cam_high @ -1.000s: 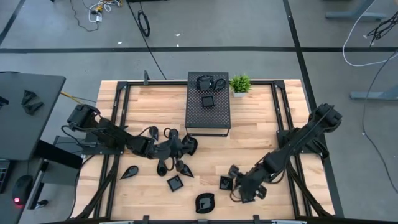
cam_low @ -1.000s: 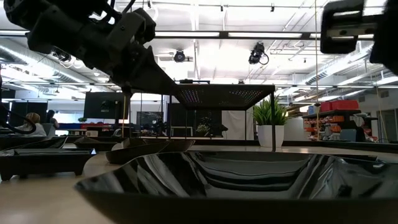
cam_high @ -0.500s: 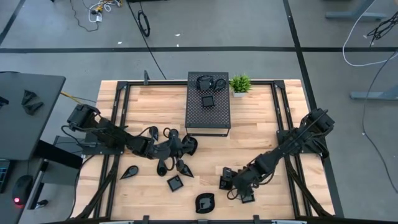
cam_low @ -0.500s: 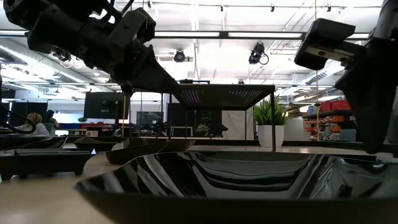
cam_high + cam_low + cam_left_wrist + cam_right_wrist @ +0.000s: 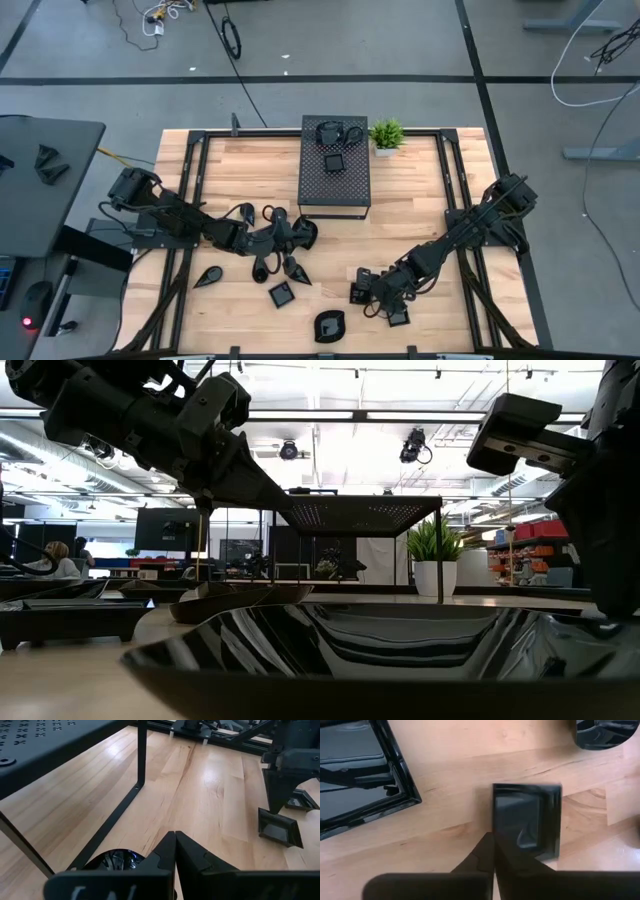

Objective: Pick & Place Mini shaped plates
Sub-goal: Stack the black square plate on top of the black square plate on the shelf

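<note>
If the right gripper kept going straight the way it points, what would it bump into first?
Probably the small square plate right ahead of the right gripper, whose fingers are shut at its edge; whether they already pinch the rim is unclear. Bare wooden table lies beyond.

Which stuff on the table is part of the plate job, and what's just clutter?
Job:
mini plates, scattered on the table
right gripper, shut on small square plate
left gripper, shut

Clutter:
perforated box
potted plant
</note>
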`<control>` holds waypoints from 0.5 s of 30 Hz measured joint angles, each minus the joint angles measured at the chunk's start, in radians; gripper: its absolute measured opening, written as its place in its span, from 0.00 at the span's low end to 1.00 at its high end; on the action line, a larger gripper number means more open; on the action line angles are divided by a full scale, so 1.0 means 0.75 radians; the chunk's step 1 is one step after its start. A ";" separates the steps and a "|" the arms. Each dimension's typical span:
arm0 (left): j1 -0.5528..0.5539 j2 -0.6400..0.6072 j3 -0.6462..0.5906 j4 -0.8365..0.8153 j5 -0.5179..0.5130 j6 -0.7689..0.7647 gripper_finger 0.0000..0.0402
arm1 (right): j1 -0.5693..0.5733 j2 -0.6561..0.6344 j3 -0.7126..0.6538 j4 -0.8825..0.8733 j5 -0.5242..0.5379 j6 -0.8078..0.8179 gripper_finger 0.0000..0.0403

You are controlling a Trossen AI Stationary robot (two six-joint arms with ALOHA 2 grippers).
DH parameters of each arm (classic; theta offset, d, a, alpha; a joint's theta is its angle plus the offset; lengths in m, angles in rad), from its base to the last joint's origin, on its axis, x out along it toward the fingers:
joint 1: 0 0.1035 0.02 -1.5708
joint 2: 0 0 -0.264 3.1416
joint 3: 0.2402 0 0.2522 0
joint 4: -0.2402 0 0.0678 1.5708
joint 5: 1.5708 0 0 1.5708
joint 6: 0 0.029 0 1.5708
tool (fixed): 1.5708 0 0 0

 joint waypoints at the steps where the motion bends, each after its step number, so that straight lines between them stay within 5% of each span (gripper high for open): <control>1: 0.000 0.000 0.000 0.000 0.000 0.000 0.03 | 0.000 0.000 0.000 0.003 0.000 0.000 0.01; 15: 0.000 0.001 0.000 0.000 0.000 0.000 0.03 | -0.001 -0.002 0.000 0.107 -0.050 0.089 0.01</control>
